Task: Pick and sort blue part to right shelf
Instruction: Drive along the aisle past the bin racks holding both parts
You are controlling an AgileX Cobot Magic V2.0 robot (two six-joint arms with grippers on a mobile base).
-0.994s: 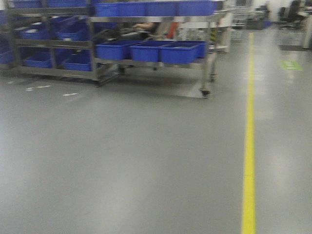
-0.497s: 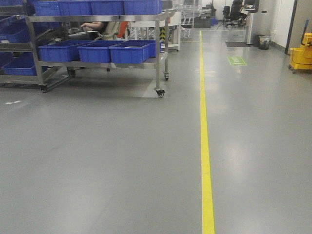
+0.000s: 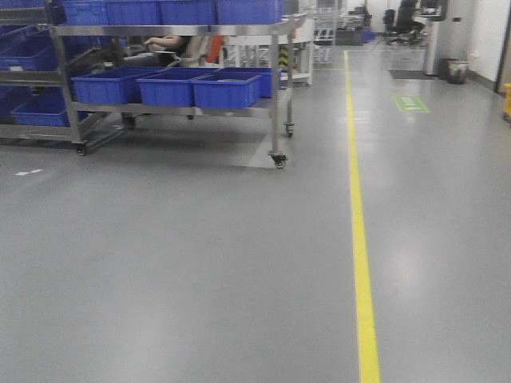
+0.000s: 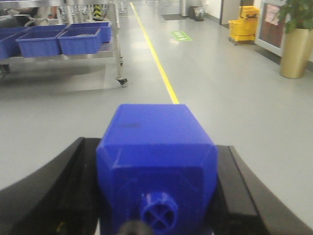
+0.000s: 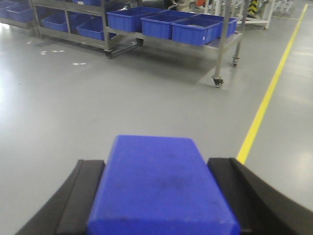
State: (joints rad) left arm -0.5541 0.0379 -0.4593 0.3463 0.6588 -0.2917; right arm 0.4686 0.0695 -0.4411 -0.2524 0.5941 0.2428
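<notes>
The left gripper (image 4: 155, 196) grips a blue part (image 4: 156, 142), right gripper (image 5: 159, 200) a blue block (image 5: 161, 181). Open floor (image 3: 200, 263) ahead; shelf (image 3: 275, 88) with bins (image 3: 223, 89) at 11 o'clock, yellow line (image 3: 360, 239) at 1 o'clock

The blue part (image 4: 156, 147) is smooth matt plastic, the right shelf (image 3: 160, 30) bare metal, the floor (image 3: 200, 263) faintly glossy.

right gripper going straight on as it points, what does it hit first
Nothing close: the right gripper, holding a blue plastic block, faces open grey floor. Beyond stands the wheeled steel rack of blue bins, probably first in line; depth unclear.
</notes>
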